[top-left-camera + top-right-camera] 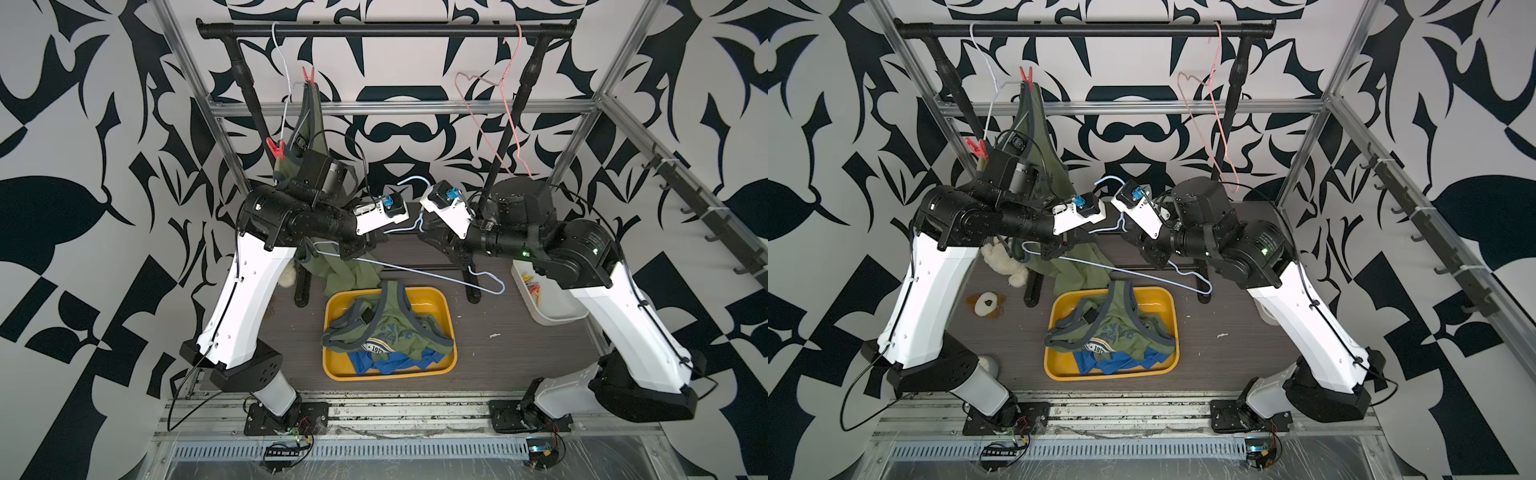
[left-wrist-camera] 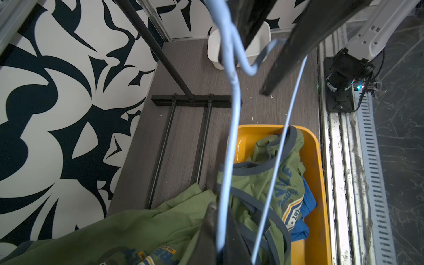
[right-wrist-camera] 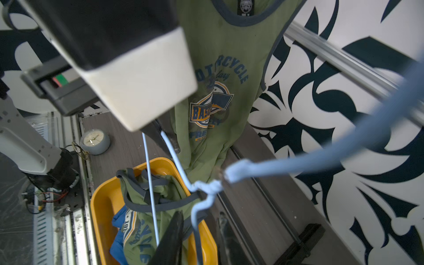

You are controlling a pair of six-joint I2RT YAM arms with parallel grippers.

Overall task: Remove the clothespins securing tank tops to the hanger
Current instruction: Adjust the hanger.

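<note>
L gripper point(image 2: 219, 221) clamped shut on blue hanger point(image 1: 415, 272); R gripper point(image 3: 199, 226) jaws part-open round its neck, gripping nothing. Two red clothespins point(image 1: 308, 74) pin tank top point(image 1: 316, 120) to white hanger point(image 1: 282, 62): prob light, stiff, springy; pinch tail ends

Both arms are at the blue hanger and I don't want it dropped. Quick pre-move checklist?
1. Left gripper shut on blue hanger: ok.
2. Right gripper clear of the hanger: not ok, jaws apart but the wire sits between them.
3. Shirts off blue hanger: ok, bare wire.
4. Removed tank tops in yellow tray: ok.
5. Hanging tank top unpinned: not ok, two red clothespins clipped on.
</note>
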